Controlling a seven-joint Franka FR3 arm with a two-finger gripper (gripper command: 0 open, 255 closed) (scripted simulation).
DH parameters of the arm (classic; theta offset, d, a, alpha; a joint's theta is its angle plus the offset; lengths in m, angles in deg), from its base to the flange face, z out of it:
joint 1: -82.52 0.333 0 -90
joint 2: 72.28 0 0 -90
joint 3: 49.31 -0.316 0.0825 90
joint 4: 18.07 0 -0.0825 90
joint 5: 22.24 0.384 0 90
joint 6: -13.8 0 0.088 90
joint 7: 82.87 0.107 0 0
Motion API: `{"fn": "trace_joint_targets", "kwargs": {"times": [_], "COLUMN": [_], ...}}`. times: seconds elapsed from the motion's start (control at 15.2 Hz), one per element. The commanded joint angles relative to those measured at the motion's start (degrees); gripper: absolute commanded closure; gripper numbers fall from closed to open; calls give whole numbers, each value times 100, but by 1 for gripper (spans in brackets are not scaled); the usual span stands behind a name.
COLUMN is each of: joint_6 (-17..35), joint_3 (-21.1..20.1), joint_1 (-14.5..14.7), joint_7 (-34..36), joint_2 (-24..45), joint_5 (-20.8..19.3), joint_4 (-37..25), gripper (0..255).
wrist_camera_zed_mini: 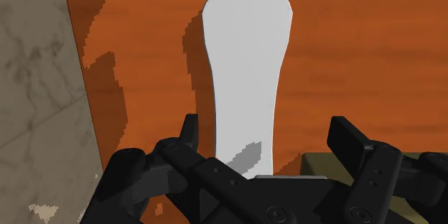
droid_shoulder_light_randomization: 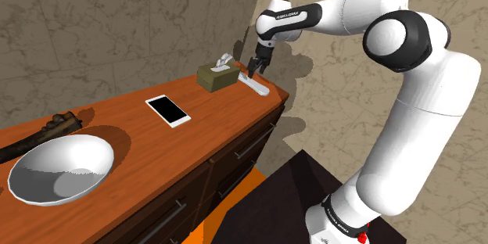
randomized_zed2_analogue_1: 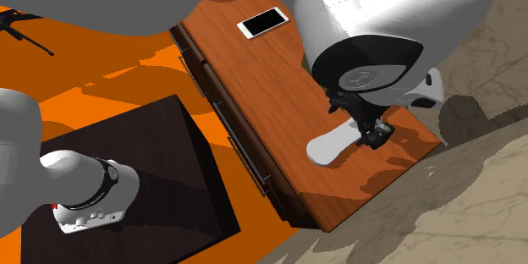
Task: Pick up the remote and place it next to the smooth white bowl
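Claw [wrist_camera_zed_mini: 267, 125] spread, straddling the narrow end of the white remote [wrist_camera_zed_mini: 244, 72], which lies flat on the table [droid_shoulder_light_randomization: 227, 117] beside the tissue box [droid_shoulder_light_randomization: 217, 77]. Risk: gripped so far off-centre, it may pivot or slip.

**A lived-in room of a house**

Standing here, I see a long wooden sideboard [droid_shoulder_light_randomization: 219, 129] with a polished reddish-brown top and drawers with dark bar handles [droid_shoulder_light_randomization: 252, 145] along its front. Everyday household things lie on it: a tissue box [droid_shoulder_light_randomization: 217, 77] at the far end with a pale remote [droid_shoulder_light_randomization: 256, 87] just beside it, a smartphone [droid_shoulder_light_randomization: 167, 110] in the middle, and a white bowl [droid_shoulder_light_randomization: 61, 168] at the near left. Stone-patterned beige walls [droid_shoulder_light_randomization: 117, 23] stand behind it, and the floor [randomized_zed2_analogue_1: 93, 72] is bright orange.
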State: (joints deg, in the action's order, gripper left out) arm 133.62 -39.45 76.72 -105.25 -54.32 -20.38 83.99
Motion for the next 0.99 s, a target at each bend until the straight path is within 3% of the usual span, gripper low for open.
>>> {"fn": "trace_joint_targets", "kwargs": {"times": [0.0,0.46,0.92], "joint_6": [-19,467,467], "joint_3": [-11,-35,-35], "joint_1": [-54,-76,-76], "joint_7": [-51,-84,-83], "joint_2": [371,623,623], "joint_5": [80,131,131], "joint_4": [-363,-127,-127], "gripper": [0,0,0]}}
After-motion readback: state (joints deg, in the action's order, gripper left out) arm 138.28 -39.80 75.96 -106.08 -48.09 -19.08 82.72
